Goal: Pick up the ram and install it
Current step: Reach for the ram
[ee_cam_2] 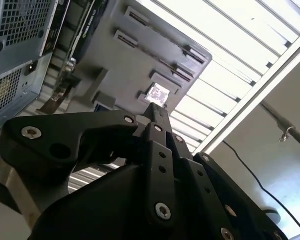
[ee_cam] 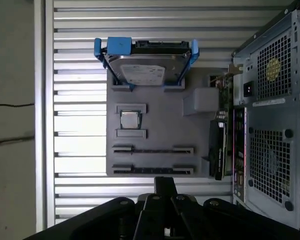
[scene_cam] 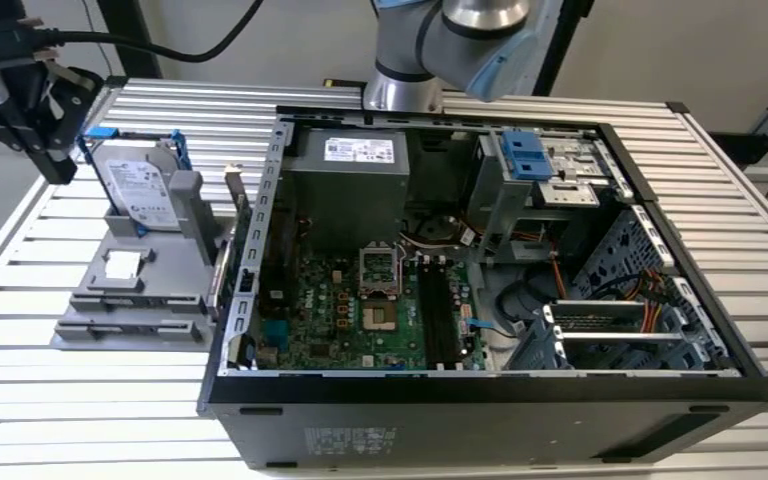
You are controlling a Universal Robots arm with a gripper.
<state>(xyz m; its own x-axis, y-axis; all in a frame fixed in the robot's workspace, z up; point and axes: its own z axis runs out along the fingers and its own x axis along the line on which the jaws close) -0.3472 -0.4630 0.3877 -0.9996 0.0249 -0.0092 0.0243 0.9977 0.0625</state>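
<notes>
Pick-up stage, by my reading: I hang well above the grey parts holder (scene_cam: 104,335), which lies on the slatted worktop (scene_cam: 77,425) at the exterior view's left, just beside the open computer case (scene_cam: 491,410). My jaws are pressed together and carry nothing; in the first wrist view the fingertips (ee_cam: 165,183) meet in a single dark tip.

I cannot tell where the ram is. The holder's two long slots (ee_cam: 152,170), the part of it nearest my tip, each show only a thin dark line that may be a stick seen edge-on. In the case, the green motherboard (scene_cam: 344,315) has black memory slots (scene_cam: 434,310) near its right edge, and I cannot tell whether any of them is filled. At the holder's far end a silver hard drive in a blue frame (scene_cam: 140,190) stands in its cradle, with a small processor chip (ee_cam: 129,120) between it and the long slots.

My arm (scene_cam: 484,30) rises from its base on the far side of the case, and my wrist points straight down at the holder from the exterior view's far left.

As I judge it, the grasp has not begun. Any grip from here calls for my jaws to part and to line up across the thin board, square to a slot's length.
</notes>
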